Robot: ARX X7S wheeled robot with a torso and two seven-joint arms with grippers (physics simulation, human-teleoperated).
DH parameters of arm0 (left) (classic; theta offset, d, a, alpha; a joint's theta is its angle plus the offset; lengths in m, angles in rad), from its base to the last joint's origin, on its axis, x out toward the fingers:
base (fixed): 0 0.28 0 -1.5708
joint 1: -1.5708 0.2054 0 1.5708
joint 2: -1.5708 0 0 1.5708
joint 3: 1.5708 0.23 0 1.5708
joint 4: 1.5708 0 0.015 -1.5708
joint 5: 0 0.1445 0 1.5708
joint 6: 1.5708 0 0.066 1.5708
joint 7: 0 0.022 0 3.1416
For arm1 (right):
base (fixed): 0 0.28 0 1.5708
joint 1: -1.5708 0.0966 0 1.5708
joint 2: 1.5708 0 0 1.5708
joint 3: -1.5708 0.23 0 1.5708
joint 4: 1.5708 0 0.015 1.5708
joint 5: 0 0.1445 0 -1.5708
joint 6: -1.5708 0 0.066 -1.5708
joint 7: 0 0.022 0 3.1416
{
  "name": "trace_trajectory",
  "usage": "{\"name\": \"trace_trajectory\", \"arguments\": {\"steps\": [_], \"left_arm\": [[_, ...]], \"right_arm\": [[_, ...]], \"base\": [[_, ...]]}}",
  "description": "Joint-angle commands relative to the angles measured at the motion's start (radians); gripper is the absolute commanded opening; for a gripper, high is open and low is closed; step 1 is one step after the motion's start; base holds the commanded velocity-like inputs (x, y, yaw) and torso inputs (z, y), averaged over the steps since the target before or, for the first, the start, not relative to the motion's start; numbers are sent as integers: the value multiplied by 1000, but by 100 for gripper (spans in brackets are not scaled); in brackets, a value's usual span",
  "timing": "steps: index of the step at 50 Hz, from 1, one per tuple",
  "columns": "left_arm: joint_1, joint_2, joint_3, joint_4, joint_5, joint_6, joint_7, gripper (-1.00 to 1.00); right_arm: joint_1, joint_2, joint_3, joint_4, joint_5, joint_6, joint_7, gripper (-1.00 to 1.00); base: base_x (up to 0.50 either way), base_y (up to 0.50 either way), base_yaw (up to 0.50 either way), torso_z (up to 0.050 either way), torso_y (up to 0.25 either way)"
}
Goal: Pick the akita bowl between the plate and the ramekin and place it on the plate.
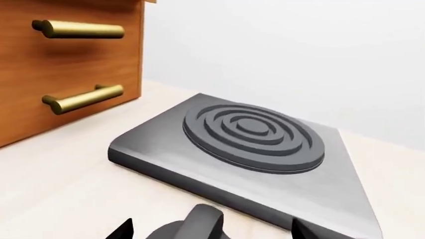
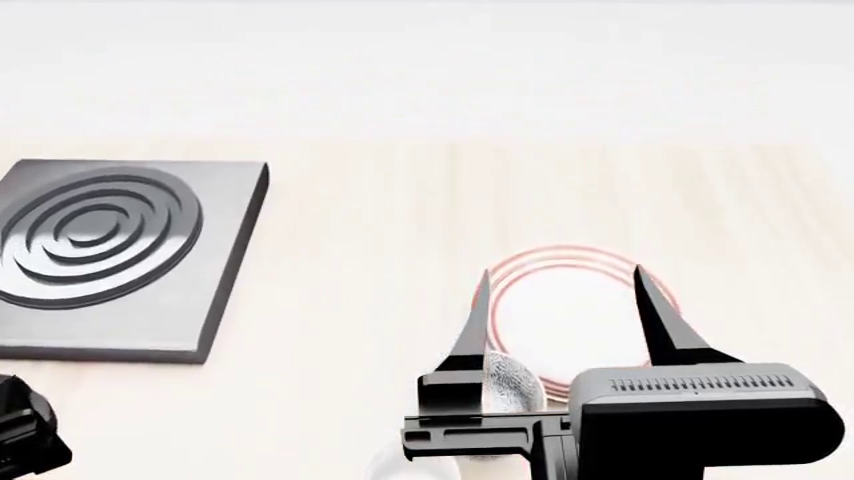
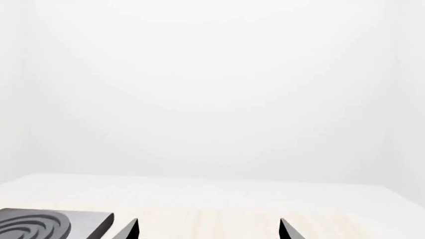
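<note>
Pale wood counter (image 2: 400, 230) under a blank white wall fills the head view; a dark grey hotplate (image 2: 114, 255) with raised concentric rings lies flat at its left; the plate (image 2: 567, 310), white with thin red rings at its rim, sits right of centre; the right tool (image 2: 558, 275) hangs over it, its two black fingers spread wide, one to each side of the plate; the akita bowl (image 2: 514, 385), speckled grey-black, shows only as a sliver touching or overlapping the plate's near-left edge, mostly hidden behind the tool's body; a pale rounded shape at the bottom edge beside it is too cut off to name; the black bulk of the left arm sits in the lower-left corner, well apart from the plate; from the left wrist view, the hotplate lies close ahead on the counter, with a wooden cabinet (image 1: 69, 64) bearing two brass bar handles beyond its far corner; the left tool (image 1: 212, 229) shows two dark finger tips set far apart at the frame's edge, a grey rounded object with a dark upright part between them; from the right wrist view, mostly white wall; the counter's far edge, a corner of the hotplate and the tips of the right tool's parted fingers (image 3: 287, 230) are visible
</note>
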Motion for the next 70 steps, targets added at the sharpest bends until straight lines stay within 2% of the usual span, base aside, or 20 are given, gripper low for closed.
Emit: {"name": "trace_trajectory", "arguments": {"steps": [1, 44, 70], "left_arm": [[-2, -1, 3, -4, -2, 2, -1, 100], [-2, -7, 12, -8, -11, 7, -8, 100], [-3, -11, 16, -10, -16, 7, -14, 100]], "right_arm": [[2, 3, -3, 4, 4, -3, 3, 100], [6, 3, -13, 41, 9, -7, 33, 100], [55, -30, 46, 126, 127, 166, 79, 100]], "base": [[125, 0, 0, 0, 0], [112, 0, 0, 0, 0], [0, 0, 0, 0, 0]]}}
